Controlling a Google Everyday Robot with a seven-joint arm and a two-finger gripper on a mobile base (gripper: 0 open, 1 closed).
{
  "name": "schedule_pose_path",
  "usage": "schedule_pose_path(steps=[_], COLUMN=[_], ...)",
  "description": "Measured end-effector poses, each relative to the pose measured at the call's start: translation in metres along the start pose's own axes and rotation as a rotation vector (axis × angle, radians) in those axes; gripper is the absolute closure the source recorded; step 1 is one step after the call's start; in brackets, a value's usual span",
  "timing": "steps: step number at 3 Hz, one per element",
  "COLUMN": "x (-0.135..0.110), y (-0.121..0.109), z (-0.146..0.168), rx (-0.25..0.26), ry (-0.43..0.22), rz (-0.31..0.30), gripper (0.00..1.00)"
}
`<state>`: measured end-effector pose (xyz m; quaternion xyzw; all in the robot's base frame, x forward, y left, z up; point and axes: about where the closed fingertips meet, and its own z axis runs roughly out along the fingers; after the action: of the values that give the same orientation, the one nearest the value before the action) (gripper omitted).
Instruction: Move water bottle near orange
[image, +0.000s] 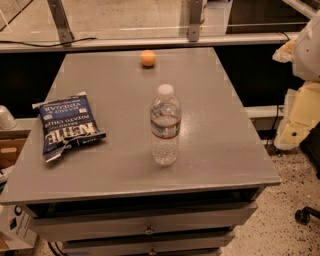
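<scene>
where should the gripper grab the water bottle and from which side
Grip the water bottle on its labelled middle band, coming in level from the right. It stands upright and tall with a round body, so a side pinch likely suits it. The gripper is beyond the right edge of the table; the chip bag lies to the left.

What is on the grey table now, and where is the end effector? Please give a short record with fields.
water bottle: upright, capped, centre-front of table
orange: near far edge, apart from bottle
chip bag: lying flat, left side
table: grey top, drawers below
end effector: beyond table's right edge, away from bottle
</scene>
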<state>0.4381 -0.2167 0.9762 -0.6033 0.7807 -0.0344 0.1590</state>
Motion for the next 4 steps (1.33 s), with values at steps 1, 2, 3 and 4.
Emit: schedule_pose_path(steps=[1,2,3,4], x=[0.000,-0.008,-0.025,-0.052], y=[0.000,0.008,0.024,0.044], z=[0.000,0.001,0.005,0.010], rx=[0.000,-0.020,-0.070,-0.119], ry=[0.000,-0.056,-0.175,-0.322], rz=[0.000,0.001,0.003,-0.021], gripper=[0.00,0.00,0.00,0.00])
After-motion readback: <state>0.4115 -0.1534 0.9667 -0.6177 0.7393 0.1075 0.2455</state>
